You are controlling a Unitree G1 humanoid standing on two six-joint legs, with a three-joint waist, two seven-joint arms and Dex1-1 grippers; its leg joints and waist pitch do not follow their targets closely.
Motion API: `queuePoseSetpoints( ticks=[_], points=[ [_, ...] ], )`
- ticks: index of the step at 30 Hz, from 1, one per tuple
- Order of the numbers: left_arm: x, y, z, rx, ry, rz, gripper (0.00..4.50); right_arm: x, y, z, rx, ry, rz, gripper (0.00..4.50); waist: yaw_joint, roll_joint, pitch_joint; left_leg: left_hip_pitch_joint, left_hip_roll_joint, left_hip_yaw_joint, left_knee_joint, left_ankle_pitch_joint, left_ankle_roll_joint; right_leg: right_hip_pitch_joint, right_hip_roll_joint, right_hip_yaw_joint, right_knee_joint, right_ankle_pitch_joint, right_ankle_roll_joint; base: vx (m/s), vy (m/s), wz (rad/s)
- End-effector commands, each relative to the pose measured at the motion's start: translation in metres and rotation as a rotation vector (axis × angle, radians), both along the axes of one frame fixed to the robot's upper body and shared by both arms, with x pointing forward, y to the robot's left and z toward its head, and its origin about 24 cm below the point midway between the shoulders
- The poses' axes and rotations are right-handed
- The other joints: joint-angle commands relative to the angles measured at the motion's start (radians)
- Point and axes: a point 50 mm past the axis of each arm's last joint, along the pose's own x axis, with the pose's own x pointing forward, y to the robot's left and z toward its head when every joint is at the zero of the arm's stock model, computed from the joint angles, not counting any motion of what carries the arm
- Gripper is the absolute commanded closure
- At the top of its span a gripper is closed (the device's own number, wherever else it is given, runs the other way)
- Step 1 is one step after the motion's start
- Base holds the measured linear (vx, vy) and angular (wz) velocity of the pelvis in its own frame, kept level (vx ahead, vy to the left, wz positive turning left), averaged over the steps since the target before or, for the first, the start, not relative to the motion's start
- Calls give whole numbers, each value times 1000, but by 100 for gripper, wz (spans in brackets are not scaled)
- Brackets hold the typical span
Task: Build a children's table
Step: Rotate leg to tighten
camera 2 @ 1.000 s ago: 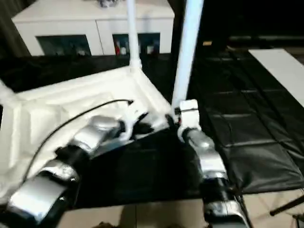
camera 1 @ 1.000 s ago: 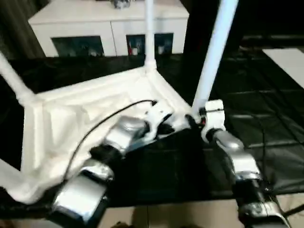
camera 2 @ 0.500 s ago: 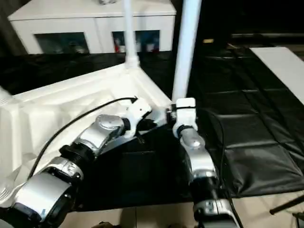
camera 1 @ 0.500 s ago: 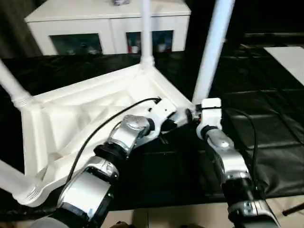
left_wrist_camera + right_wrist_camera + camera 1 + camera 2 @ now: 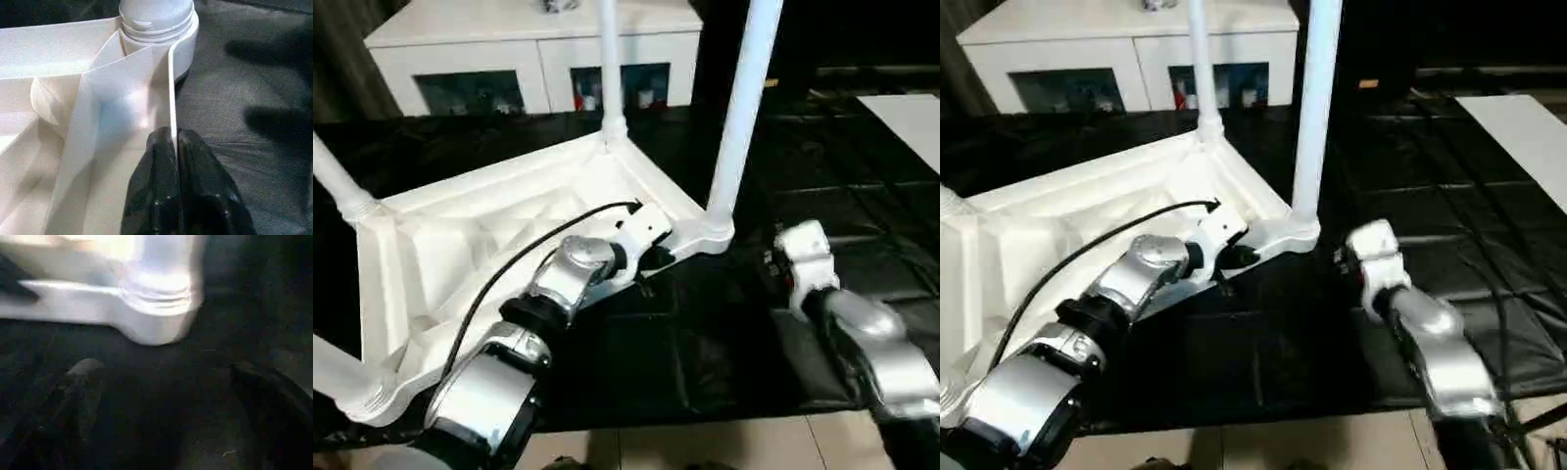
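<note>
The right pincer (image 5: 161, 406) has left the leg (image 5: 740, 117), gaping empty; left pincer (image 5: 174, 142) pinches the table's rim (image 5: 171, 88).

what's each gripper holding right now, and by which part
The left gripper pinches the thin side rim of the upturned children's table, beside a corner socket. The right gripper holds nothing.

Children's table (image 5: 509, 225) smooth glossy white plastic; work table (image 5: 862, 196) matt black cloth cover.
</note>
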Motion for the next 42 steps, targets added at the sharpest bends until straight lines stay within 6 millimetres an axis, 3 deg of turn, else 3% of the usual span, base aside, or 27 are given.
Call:
queuePoseSetpoints(
  ticks=[1,2,6,7,9,10,15,17,18,19,20,21,23,26,28,29,32,33,34,35,36,37,38,39,40,41,42],
  points=[
    [2,-3,22,-98,-57,-36,391,-8,5,6,23,15,104,0,8,-23,-72,20,68,-39,-68,-215,106,55,-68,40,-82,-279,-224,0,0,0],
    [2,-3,22,-98,-57,-36,382,-8,5,6,23,15,104,0,10,-22,-70,23,70,-38,-70,-224,105,48,-64,40,-83,-281,-227,0,0,0],
    [-10,12,28,-146,-26,-102,348,-30,-5,6,15,94,219,0,10,-29,-65,21,71,-41,-77,-265,89,54,-68,42,-87,-355,-203,0,0,0],
    [-10,12,28,-146,-26,-102,343,-30,-5,6,15,94,219,0,10,-26,-63,22,73,-43,-79,-272,84,52,-70,44,-87,-367,-200,0,0,0],
    [-23,30,31,-140,28,-145,322,-38,-7,3,9,143,290,0,5,-24,-66,24,75,-44,-79,-278,71,49,-72,44,-83,-377,-199,0,0,0],
    [-28,39,30,-110,58,-152,311,-38,-6,-3,17,163,309,0,2,-27,-64,18,72,-44,-80,-273,74,50,-71,44,-87,-384,-195,0,0,0],
    [-39,59,21,52,109,-166,277,-31,4,-24,41,178,341,0,-12,-22,-57,34,71,-46,-82,-339,31,30,-68,46,-98,-479,-178,0,0,0],
    [-41,64,18,95,111,-157,262,-28,7,-30,51,181,345,0,-13,-21,-57,33,71,-47,-84,-348,20,30,-66,46,-95,-470,-172,0,0,0],
    [-42,71,16,135,109,-117,262,-19,6,-47,54,191,317,0,-17,-24,-59,30,72,-48,-85,-348,17,32,-68,45,-92,-458,-176,0,0,0],
    [-42,74,16,152,108,-101,257,-16,5,-55,48,197,308,0,-25,-20,-60,26,69,-51,-84,-357,7,31,-72,43,-88,-446,-194,0,0,0],
    [-43,76,17,164,107,-82,243,-13,4,-62,38,203,301,0,-29,-20,-54,23,67,-50,-86,-373,5,34,-68,41,-92,-465,-188,0,0,0],
    [-43,78,17,172,107,-75,243,-12,3,-65,32,206,297,0,-28,-19,-55,39,69,-49,-83,-414,-7,26,-68,42,-98,-500,-180,0,0,0],
    [-43,81,17,206,105,-60,217,-10,-6,-77,22,240,266,0,-33,-18,-51,39,66,-51,-85,-450,-11,26,-65,39,-103,-531,-173,0,0,0],
    [-42,85,14,253,96,-23,206,-6,-9,-78,25,251,276,0,-37,-17,-51,46,67,-55,-88,-498,-23,24,-64,35,-108,-565,-153,0,0,0],
    [-42,86,13,266,94,-12,195,-5,-9,-76,29,250,284,0,-44,-15,-47,53,66,-59,-89,-547,-31,21,-61,29,-113,-587,-148,0,0,0],
    [-40,89,8,298,89,5,195,-2,-7,-74,31,244,309,0,-48,-15,-44,65,64,-60,-86,-602,-41,11,-58,23,-125,-629,-128,-61,21,5],
    [-37,92,5,345,68,30,195,0,-6,-74,33,230,331,0,-62,-10,-33,85,61,-70,-85,-702,-56,3,-52,-4,-145,-719,-70,-39,15,2],
    [-36,94,4,365,56,48,195,1,-5,-74,47,217,344,0,-75,1,-33,78,66,-84,-104,-781,-73,26,-47,-33,-142,-686,-50,0,0,0],
    [-36,94,4,365,56,48,195,1,-5,-74,47,217,344,0,-75,1,-33,78,66,-84,-104,-781,-73,26,-47,-33,-142,-686,-50,0,0,0],
    [-34,94,5,358,48,75,195,2,-2,-74,113,199,372,0,-82,18,-30,55,89,-89,-158,-898,-101,67,-30,-50,-90,-522,-78,0,0,0],
    [-33,94,7,341,49,86,195,2,1,-74,151,190,392,0,-76,22,-29,31,101,-86,-190,-928,-113,94,-23,-46,-28,-418,-100,-84,2,3],
    [-33,92,9,313,52,94,195,1,4,-73,190,182,420,0,-44,19,-23,-16,118,-53,-256,-981,-122,130,-5,-41,82,-286,-113,-84,2,3],
    [-33,91,9,296,57,92,195,1,4,-73,197,177,429,0,-15,14,-29,-24,111,-33,-267,-964,-117,135,-1,-28,115,-255,-104,-65,-58,20],
    [-34,90,11,274,54,92,195,2,5,-72,210,158,435,0,-17,-45,-45,66,67,-12,-168,-737,-96,38,-43,42,13,-539,-80,33,-122,10],
    [-34,90,11,268,52,94,195,2,5,-71,213,148,434,0,-25,-64,-48,117,38,-34,-28,-581,-68,-32,-114,58,-98,-769,-103,33,-122,10],
    [-33,89,13,249,44,96,195,5,3,-69,219,96,386,0,7,-47,-47,10,41,-87,26,-118,32,66,-188,104,-117,-843,-127,79,-90,-21],
    [-33,88,14,237,36,103,195,7,1,-67,227,56,341,0,16,-41,-47,-8,45,-88,-7,-86,30,71,-151,72,-96,-747,-141,0,0,0]
  ],
)
